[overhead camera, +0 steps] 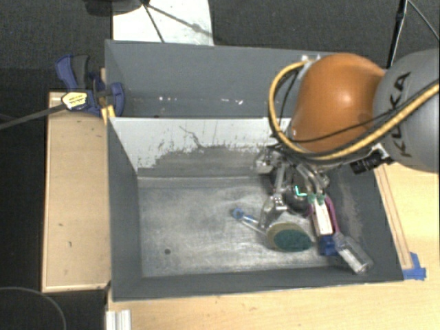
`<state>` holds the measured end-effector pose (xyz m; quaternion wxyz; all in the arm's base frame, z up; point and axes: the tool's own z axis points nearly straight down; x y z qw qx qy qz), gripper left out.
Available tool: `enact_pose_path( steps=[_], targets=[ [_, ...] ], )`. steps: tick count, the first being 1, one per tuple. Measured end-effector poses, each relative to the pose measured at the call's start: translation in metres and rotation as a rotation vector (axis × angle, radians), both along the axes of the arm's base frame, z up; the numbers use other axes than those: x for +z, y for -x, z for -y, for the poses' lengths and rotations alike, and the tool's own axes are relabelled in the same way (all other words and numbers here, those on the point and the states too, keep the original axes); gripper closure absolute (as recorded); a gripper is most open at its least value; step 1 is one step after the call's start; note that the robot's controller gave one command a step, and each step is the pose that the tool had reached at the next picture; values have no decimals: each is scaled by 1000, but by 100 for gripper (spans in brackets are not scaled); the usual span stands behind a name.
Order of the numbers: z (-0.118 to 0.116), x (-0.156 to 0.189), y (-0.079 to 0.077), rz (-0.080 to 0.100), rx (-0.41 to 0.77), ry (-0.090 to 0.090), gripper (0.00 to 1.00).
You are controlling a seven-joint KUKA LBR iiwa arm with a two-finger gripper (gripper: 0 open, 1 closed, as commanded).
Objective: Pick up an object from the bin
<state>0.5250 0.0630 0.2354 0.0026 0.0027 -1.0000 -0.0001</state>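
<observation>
My gripper (290, 192) hangs low in the right part of the bin, under the orange cover. Just below it lies a round dark green disc with a pale rim (289, 239), close to the bin's front wall. A small clear piece with a blue tip (243, 216) lies on the floor to the disc's left. A magenta and white stick-shaped thing (323, 216) lies right beside the gripper on its right. A clear tube with a blue end (346, 251) rests in the front right corner.
The loose things are clustered at the right front of the bin, close to the right and front walls. The arm and its cables cover the bin's back right area. The scratched floor stretches out to the left.
</observation>
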Motion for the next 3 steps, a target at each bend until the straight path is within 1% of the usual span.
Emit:
enact_pose_path(
  steps=[1,2,3],
  targets=[
    [35,-163,6,16,92,-1,0],
    [34,-160,3,28,89,-2,100],
    [24,-2,1,16,191,0,100]
  ],
)
